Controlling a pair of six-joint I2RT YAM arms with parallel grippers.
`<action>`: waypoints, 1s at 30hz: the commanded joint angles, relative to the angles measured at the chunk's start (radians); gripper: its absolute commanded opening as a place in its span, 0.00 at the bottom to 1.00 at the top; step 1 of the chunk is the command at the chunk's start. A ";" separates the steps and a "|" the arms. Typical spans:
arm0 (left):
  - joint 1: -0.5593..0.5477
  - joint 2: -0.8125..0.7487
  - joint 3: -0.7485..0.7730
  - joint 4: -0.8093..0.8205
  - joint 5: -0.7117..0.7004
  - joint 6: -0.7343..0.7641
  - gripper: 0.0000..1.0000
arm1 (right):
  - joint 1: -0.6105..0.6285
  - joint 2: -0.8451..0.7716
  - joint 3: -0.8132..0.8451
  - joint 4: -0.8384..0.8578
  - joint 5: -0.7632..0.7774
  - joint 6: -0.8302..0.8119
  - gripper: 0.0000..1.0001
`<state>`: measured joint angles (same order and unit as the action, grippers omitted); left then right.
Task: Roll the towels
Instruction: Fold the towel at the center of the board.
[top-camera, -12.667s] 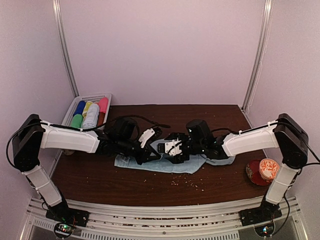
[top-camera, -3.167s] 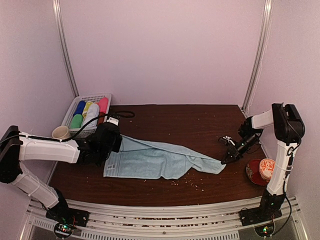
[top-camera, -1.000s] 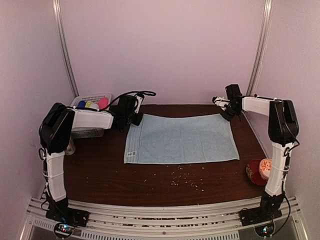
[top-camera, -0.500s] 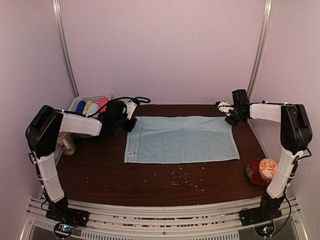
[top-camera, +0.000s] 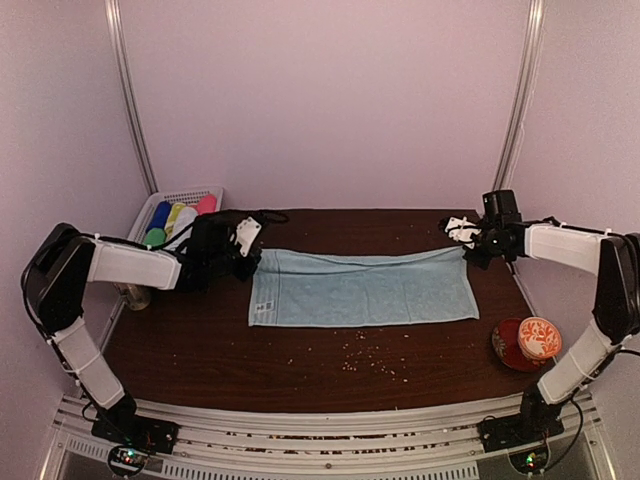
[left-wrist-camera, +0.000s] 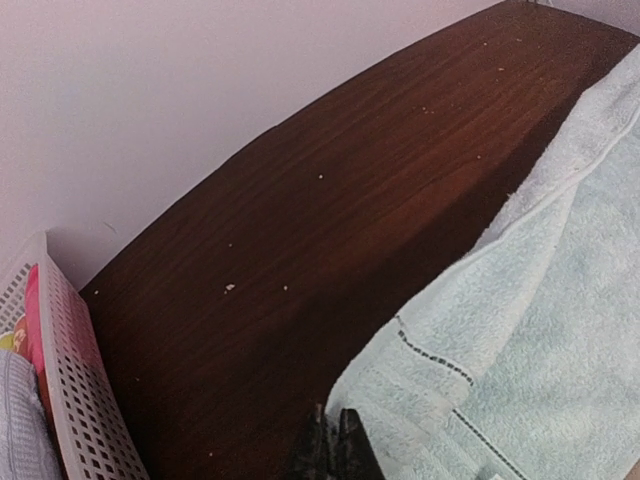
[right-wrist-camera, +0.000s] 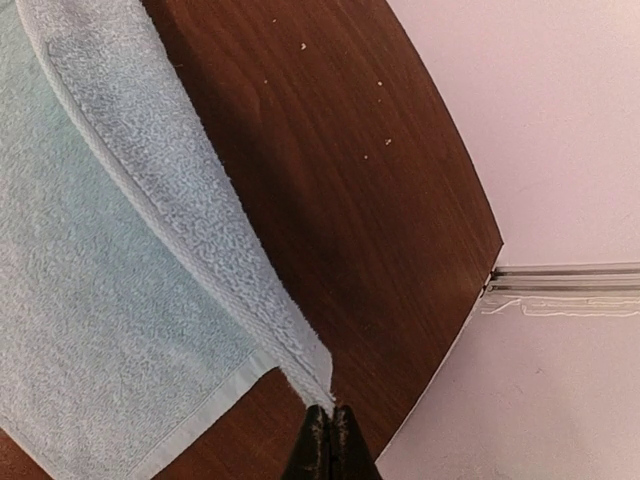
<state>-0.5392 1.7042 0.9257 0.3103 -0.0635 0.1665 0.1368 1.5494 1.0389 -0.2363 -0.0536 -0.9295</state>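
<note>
A pale light-blue towel lies across the middle of the dark wooden table, with its far edge lifted and drawn toward the near side. My left gripper is shut on the towel's far left corner; in the left wrist view the closed fingertips pinch the towel's hem. My right gripper is shut on the far right corner. The right wrist view shows its closed tips holding that corner, with the towel hanging away from them.
A white basket holding coloured rolls stands at the back left, also seen in the left wrist view as the basket. A cup sits below the left arm. A red and white bowl is at the right front. Crumbs dot the table front.
Both grippers have moved toward the near side with the far corners in them. The towel's far edge has come forward, so the towel looks narrower than half a second ago.
</note>
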 joint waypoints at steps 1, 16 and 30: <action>-0.003 -0.060 -0.072 0.095 0.004 0.018 0.00 | -0.010 -0.068 -0.068 -0.026 -0.015 -0.040 0.00; -0.051 -0.153 -0.237 0.222 -0.039 0.082 0.00 | -0.043 -0.124 -0.153 -0.092 -0.087 -0.123 0.00; -0.112 -0.118 -0.164 0.018 -0.078 0.069 0.00 | -0.041 -0.099 -0.235 -0.122 -0.095 -0.168 0.00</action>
<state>-0.6315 1.5745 0.7132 0.3862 -0.1089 0.2420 0.0994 1.4479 0.8139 -0.3305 -0.1349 -1.0763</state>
